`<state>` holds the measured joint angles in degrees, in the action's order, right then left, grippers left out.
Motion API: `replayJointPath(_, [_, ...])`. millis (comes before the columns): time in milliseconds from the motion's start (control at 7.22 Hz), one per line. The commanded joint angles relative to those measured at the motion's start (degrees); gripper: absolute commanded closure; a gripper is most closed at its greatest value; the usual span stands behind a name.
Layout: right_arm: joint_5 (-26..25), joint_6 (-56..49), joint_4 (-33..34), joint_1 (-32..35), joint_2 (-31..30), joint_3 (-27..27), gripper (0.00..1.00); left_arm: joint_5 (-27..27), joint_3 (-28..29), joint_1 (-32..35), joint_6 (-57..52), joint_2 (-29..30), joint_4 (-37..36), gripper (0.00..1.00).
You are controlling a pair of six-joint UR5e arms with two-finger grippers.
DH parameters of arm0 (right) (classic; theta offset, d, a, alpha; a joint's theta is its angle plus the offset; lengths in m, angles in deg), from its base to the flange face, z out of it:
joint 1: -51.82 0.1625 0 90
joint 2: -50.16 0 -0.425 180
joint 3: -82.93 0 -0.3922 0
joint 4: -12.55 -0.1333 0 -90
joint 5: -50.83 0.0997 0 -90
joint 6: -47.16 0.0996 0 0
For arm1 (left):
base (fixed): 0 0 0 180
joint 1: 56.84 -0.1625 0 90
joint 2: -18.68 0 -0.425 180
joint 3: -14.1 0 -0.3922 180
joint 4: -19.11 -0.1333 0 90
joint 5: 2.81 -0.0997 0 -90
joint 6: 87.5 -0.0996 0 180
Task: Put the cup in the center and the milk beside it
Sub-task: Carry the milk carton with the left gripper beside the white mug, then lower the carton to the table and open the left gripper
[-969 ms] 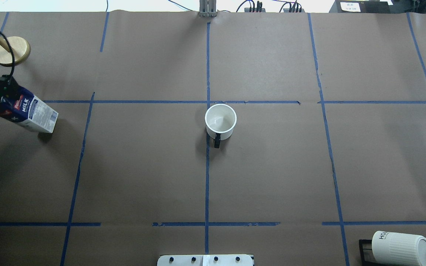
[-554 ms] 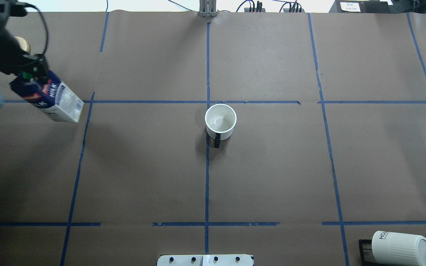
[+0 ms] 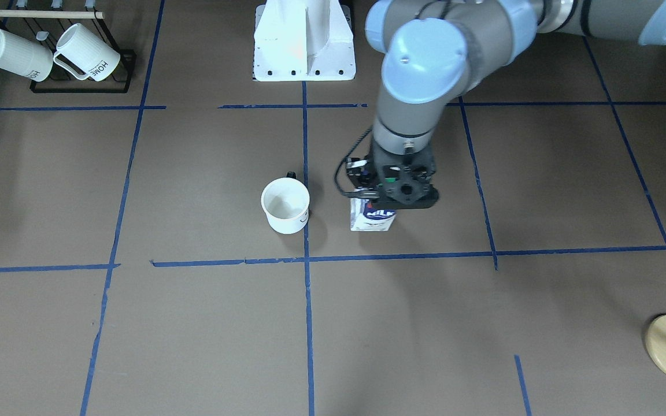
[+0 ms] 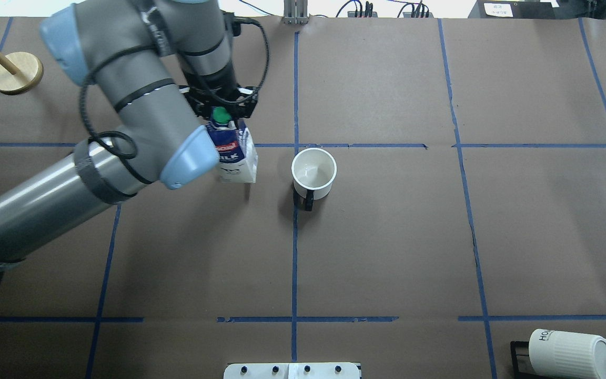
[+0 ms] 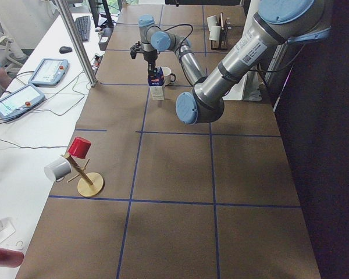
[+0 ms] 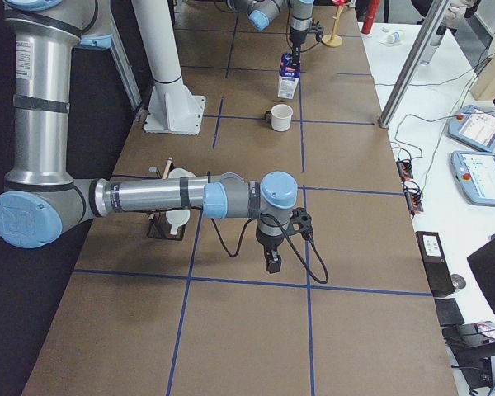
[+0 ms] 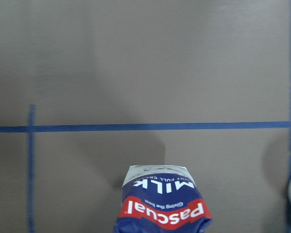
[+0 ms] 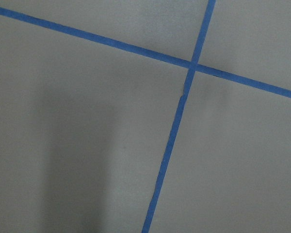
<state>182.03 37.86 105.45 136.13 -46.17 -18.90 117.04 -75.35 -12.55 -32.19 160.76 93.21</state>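
The brown counter is gridded with blue tape. The left arm reaches across it. Its hand is clamped on the top of the milk, which is upright just left of the cup and apart from it. Whether the carton's base touches the counter is unclear. The cup stands just on the robot's side of the center, handle toward the robot. The right hand hovers low over the counter, far to the right. I cannot tell whether its fingers are apart or together.
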Motion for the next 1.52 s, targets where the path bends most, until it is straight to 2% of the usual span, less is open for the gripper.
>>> replayJointPath(0, [-0.1,0.1,0.0,0.1,0.0,-0.1,0.00,-3.4,1.9,-4.1,2.0,3.2,0.2,0.67])
replayJointPath(692, [-0.1,0.1,0.0,0.1,0.0,0.1,0.00,-4.8,5.6,-5.9,6.5,3.1,8.0,0.63])
replayJointPath(831, [-0.1,0.1,0.0,0.0,0.0,0.1,0.00,-4.8,5.6,-5.9,6.3,3.0,8.0,0.29])
replayJointPath(969, [-0.1,0.1,0.0,0.0,0.0,0.1,0.00,-5.9,5.5,-5.9,6.1,2.9,8.0,0.00])
replayJointPath(1385, [-0.1,0.1,0.0,0.0,0.0,0.1,0.00,-5.7,3.1,-4.3,5.2,2.9,5.1,0.00])
